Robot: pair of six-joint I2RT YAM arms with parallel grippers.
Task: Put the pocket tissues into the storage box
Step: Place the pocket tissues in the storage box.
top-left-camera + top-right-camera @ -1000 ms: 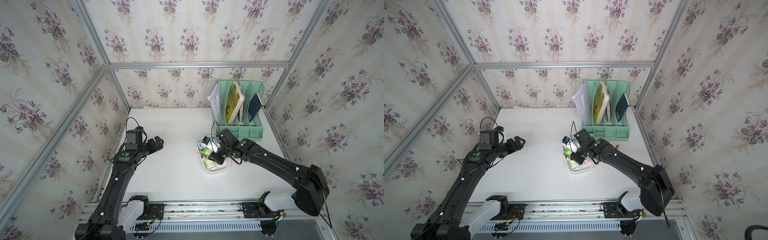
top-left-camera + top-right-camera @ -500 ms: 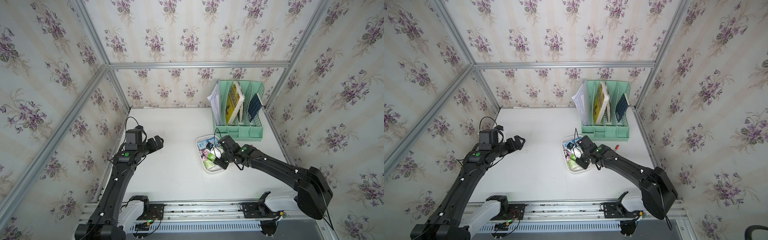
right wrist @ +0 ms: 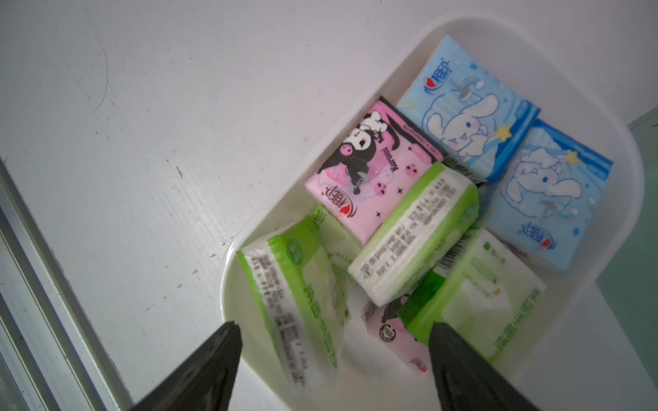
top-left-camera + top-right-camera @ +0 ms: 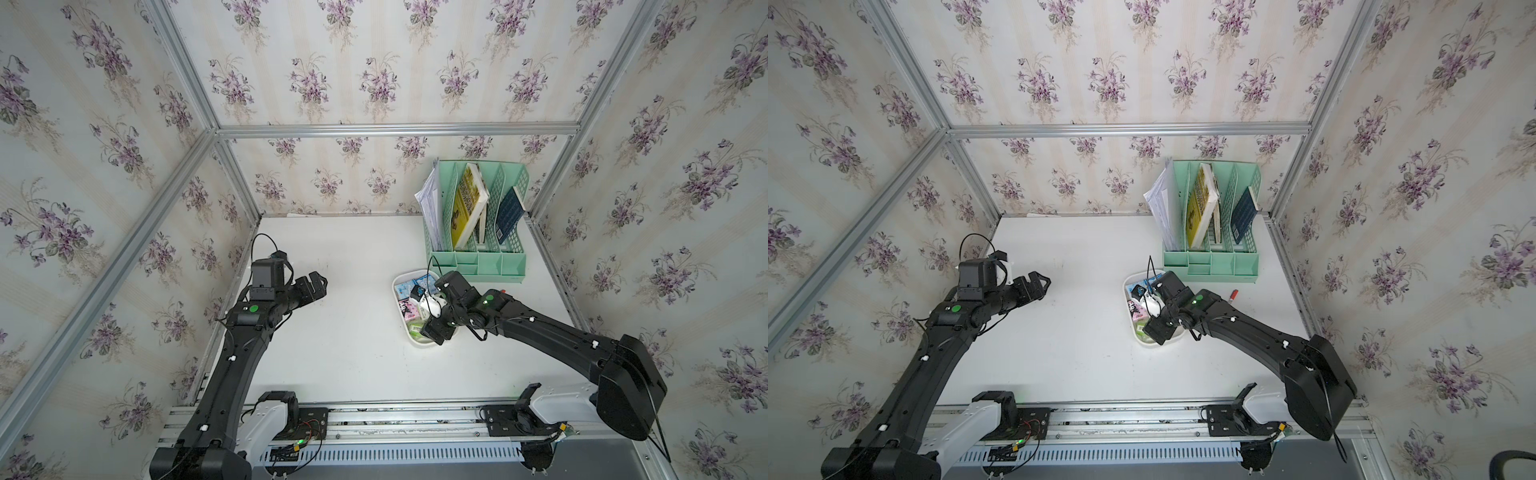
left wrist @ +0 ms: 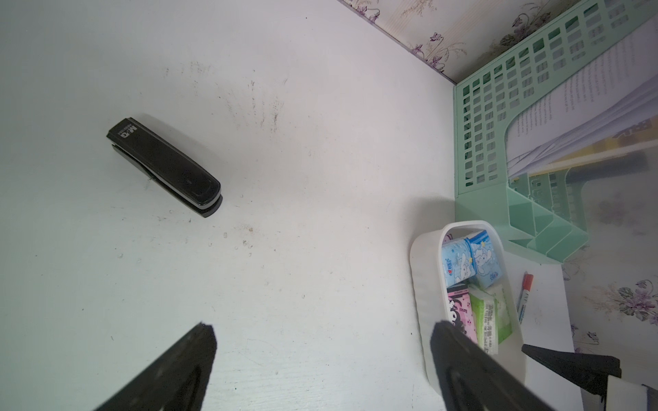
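seven tissue packs (image 3: 413, 231) can be counted in one white box (image 5: 423, 270): two blue packs (image 3: 466, 106), two pink packs (image 3: 370, 170), one of them mostly buried, and three green packs (image 3: 480, 295). a green strip under the blurred pack may be an eighth; hard to tell. one black stapler (image 5: 164, 167). in a top view, one red-capped pen (image 4: 1234, 294) at three o'clock of the box, and one green file rack (image 4: 1210, 266) at one o'clock with one yellow book (image 4: 1200, 203), one dark blue book (image 4: 1244, 220) and one sheaf of papers (image 4: 1163, 208).
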